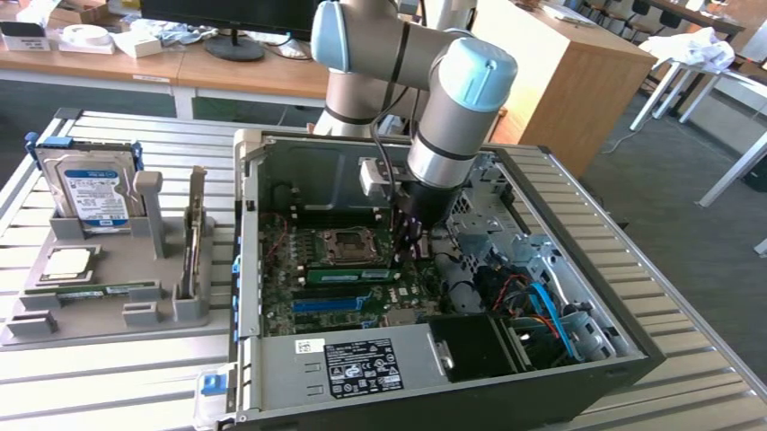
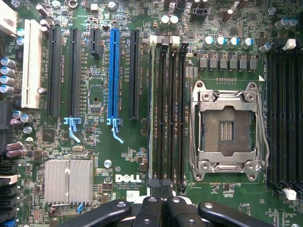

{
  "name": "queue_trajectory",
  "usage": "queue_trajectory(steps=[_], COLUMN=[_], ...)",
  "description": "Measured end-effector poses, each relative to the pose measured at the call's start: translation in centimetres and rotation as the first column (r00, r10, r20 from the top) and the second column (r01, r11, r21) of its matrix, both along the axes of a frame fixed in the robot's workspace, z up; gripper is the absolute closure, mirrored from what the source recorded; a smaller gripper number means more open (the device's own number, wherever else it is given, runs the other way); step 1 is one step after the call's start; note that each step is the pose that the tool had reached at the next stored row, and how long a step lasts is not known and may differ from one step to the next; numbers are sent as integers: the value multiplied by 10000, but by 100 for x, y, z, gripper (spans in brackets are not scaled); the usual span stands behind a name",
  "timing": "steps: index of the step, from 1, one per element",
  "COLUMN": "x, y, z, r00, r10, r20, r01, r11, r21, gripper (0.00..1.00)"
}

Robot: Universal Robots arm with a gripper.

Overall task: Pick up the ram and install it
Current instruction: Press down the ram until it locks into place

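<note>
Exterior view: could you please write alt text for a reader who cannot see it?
A robot arm reaches down into an open computer case, its shut gripper above the green motherboard. On the exterior view's left, a grey holder carries a hard drive.

I see the ram (image 1: 348, 275), a long thin green stick, standing on its long edge in the motherboard (image 2: 236, 189). In the exterior view it runs 9 to 3 o'clock, just at 6 o'clock of the socket (image 1: 350, 242).

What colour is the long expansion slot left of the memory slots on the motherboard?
Blue, the long expansion slot, with a light-blue latch at its end; clearest in the wrist view.
</note>
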State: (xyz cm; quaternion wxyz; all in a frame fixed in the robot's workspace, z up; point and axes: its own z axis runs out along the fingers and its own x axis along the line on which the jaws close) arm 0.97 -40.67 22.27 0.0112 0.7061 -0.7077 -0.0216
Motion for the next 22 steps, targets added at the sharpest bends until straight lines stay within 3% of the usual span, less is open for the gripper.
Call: queue_trajectory(steps=[13, 22], x=[0, 0], y=[1, 0], z=[6, 206], r00=[10000, 10000], r10=[-1, 0], r20=[2, -29], r01=[1, 0], r11=[10000, 10000], r21=[9, 0], gripper=[90, 90])
